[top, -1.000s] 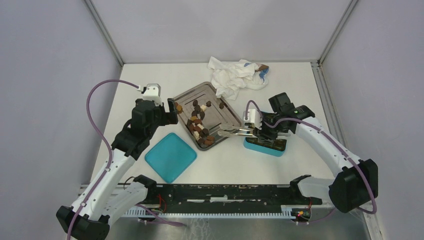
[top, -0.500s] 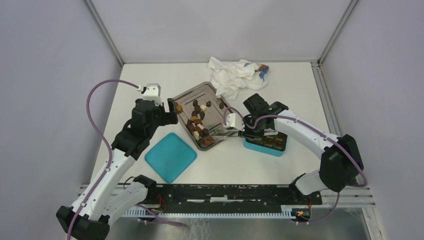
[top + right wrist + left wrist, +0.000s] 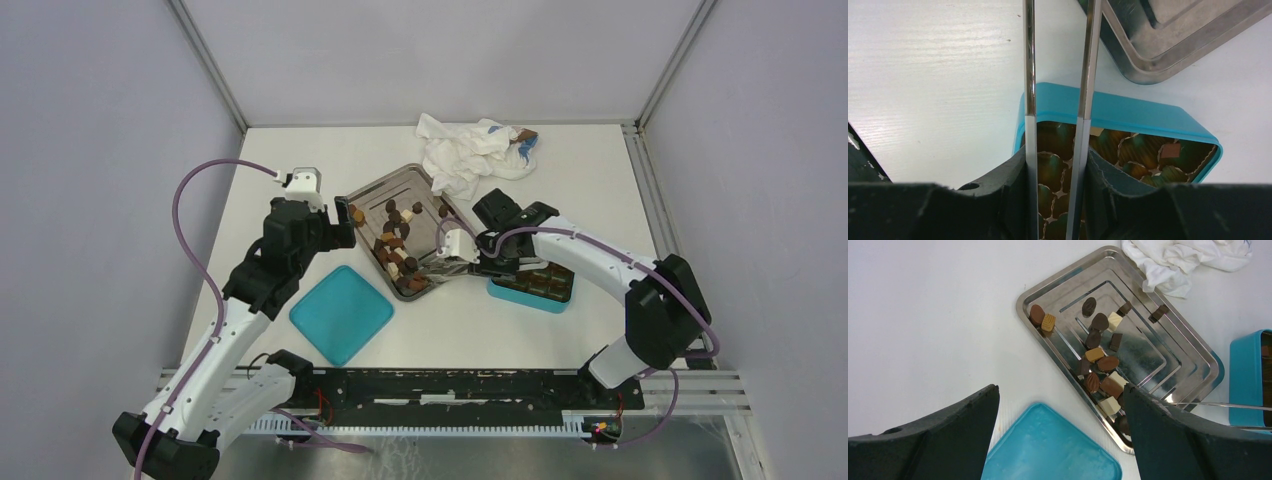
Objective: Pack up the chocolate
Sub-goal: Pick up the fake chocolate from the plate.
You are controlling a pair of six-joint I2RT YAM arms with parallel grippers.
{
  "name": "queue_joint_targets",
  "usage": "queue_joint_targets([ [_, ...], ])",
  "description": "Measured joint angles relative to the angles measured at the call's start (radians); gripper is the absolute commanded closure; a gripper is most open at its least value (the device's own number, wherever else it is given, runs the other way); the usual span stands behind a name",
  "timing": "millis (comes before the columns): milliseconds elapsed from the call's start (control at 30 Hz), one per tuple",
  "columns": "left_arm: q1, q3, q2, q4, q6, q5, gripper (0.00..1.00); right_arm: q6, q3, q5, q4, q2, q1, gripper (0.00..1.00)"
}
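Step in hand: the pick-up.
Right tool (image 3: 1055, 165) clamps slim steel tongs (image 3: 1090, 60), tips at the rectangular steel tray (image 3: 1175, 347) of small brown and cream chocolates (image 3: 1108, 363) (left tool (image 3: 1059, 407) wide, empty); next, pinch one precisely.

In the right wrist view the tweezers (image 3: 1088, 60) run off the top edge, hiding their tips, and the fingers of the right pincer (image 3: 1055, 167) cover the near part of the teal box (image 3: 1128, 112). From above, whether those tips hold any chocolate (image 3: 395, 245) is too small to tell. The left wrist view cuts the teal lid (image 3: 1048, 450) at its bottom edge.
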Motion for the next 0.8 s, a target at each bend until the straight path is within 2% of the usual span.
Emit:
queue_joint_targets([
  [500, 0.000, 0.000, 0.000, 0.000, 0.000, 0.000, 0.02, 0.008, 0.051, 0.001, 0.002, 0.076, 0.019, 0.60],
  [667, 0.000, 0.000, 0.000, 0.000, 0.000, 0.000, 0.02, 0.011, 0.070, 0.002, 0.003, 0.094, 0.026, 0.67],
  [800, 0.000, 0.000, -0.002, 0.000, 0.000, 0.000, 0.02, 0.014, 0.079, 0.004, 0.003, 0.102, 0.028, 0.78],
])
